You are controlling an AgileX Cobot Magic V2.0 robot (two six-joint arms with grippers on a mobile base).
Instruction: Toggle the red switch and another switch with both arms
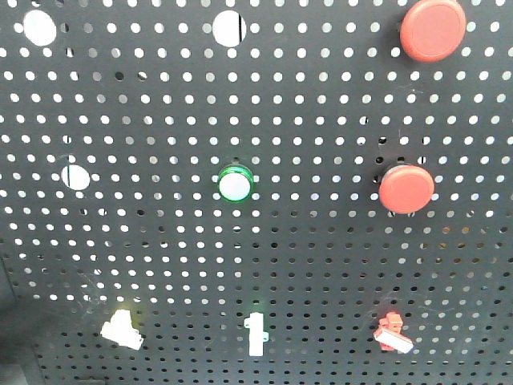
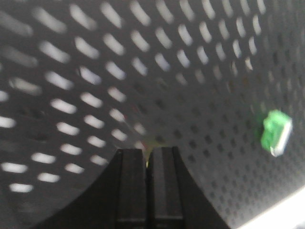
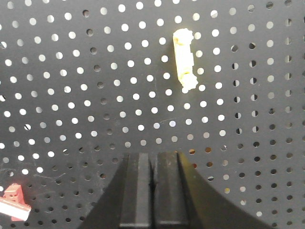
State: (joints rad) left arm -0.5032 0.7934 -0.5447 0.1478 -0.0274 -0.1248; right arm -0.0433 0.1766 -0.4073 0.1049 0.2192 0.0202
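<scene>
Red switch (image 1: 392,333), pale switch (image 1: 122,329), black pegboard (image 1: 321,241)

On the pegboard (image 3: 71,95), the red switch (image 3: 14,202) sits down-left of the right gripper (image 3: 153,160), with the upright toggle (image 3: 183,59) up ahead slightly right, a green toggle off right of the left gripper (image 2: 147,153).
</scene>
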